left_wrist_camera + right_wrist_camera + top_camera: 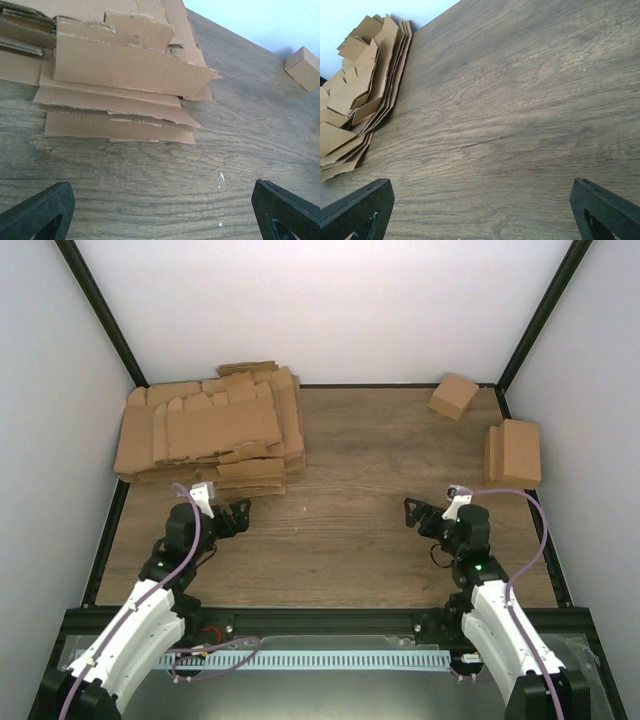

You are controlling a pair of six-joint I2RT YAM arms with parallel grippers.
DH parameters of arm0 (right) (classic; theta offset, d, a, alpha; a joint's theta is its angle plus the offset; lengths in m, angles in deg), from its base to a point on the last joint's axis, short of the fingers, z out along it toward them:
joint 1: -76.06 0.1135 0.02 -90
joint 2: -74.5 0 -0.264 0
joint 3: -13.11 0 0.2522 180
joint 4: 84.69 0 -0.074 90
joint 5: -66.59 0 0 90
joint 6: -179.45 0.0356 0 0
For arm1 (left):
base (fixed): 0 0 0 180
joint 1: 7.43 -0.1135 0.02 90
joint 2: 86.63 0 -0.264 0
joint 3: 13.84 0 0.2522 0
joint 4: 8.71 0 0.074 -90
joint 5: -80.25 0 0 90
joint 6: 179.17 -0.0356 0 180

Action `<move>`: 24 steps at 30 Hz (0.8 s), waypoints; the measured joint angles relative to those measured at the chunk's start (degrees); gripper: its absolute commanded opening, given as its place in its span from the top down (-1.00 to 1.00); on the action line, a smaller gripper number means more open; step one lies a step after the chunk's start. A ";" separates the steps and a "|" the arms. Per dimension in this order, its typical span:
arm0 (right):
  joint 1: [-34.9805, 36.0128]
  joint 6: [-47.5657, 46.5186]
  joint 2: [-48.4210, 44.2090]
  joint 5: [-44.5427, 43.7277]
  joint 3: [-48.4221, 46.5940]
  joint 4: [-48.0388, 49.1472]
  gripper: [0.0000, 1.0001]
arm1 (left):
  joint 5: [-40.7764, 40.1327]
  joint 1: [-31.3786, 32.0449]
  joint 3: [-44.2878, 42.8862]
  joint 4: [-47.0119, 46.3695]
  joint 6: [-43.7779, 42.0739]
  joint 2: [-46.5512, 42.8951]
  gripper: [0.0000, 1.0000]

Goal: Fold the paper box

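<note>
While hovering with left tool [238, 516] and right tool [415, 512] gaping wide, gripping nothing, risking dragging several sheets off the pile of blanks [210, 430] (ragged, overlapping edges) instead of one.

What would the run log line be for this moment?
stage: no sheet picked yet | left tool: open, empty, facing pile of flat blanks | right tool: open, empty, over table
</note>
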 measured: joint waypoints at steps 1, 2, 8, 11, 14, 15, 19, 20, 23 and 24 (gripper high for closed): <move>0.00 0.00 0.15 0.00 0.00 0.00 -0.99 | -0.20 0.00 0.00 0.09 0.00 -0.42 -1.00; 0.00 0.02 0.31 0.02 0.00 0.00 -1.00 | -0.50 0.04 0.00 0.20 0.07 -0.72 -1.00; 0.00 -0.20 1.55 1.01 0.00 0.04 -1.00 | -2.49 0.04 -0.22 2.95 1.86 -1.25 -1.00; 0.00 -0.20 2.89 1.46 -0.02 0.07 -1.00 | -3.17 0.07 -0.96 4.07 2.86 -0.17 -1.00; 0.00 -0.20 4.42 2.12 -0.07 0.11 -1.00 | -4.35 0.07 -4.31 6.14 4.02 3.52 -1.00; 0.00 -0.20 5.03 2.34 -0.13 0.11 -1.00 | -4.96 0.07 -6.12 7.32 4.57 5.20 -1.00; 0.00 -0.20 7.13 2.82 -0.72 0.31 -1.00 | -7.72 0.04 -16.61 12.26 6.19 13.84 -1.00; 0.00 -0.20 7.67 2.93 -0.81 0.39 -1.00 | -8.44 0.07 -19.56 13.27 6.43 15.96 -1.00; 0.00 -0.20 9.14 3.39 -0.94 0.42 -1.00 | -10.67 0.04 -25.86 15.17 6.93 20.20 -0.93; 0.00 -0.20 9.49 3.52 -1.01 0.42 -1.00 | -11.37 0.02 -27.10 15.65 6.95 21.07 -0.89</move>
